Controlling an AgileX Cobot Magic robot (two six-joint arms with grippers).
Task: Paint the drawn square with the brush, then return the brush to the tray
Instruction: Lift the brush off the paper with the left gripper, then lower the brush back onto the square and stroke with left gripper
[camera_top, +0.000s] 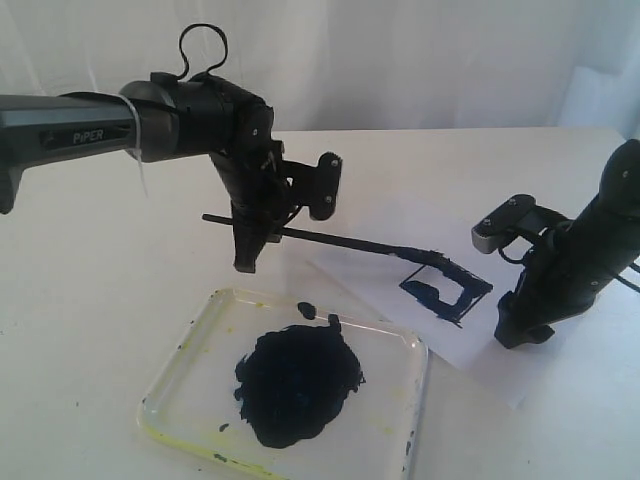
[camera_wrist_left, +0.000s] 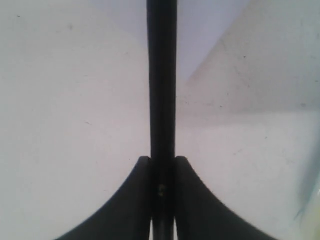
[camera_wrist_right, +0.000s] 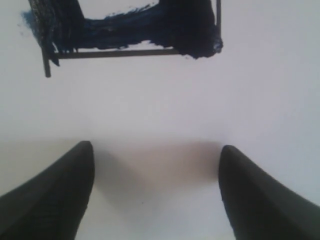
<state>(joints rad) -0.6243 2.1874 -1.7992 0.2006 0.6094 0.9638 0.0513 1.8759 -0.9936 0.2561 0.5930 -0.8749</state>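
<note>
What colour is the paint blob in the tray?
The paint blob is dark blue, almost black; the exterior view shows it best.

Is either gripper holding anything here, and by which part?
The left gripper is clamped on the brush, on its shaft near the handle end. The right gripper is open and empty.

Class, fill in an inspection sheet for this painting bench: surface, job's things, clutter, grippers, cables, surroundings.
Surface: white table, white paper sheet on it.
Job's things: drawn square partly painted, middle bare; brush tip at the square; tray holds dark paint blob.
Clutter: nothing seen.
Grippers: left gripper shut on the brush; right gripper open, empty, over the paper.
Cables: black loop above the left arm.
Surroundings: white curtain.
</note>
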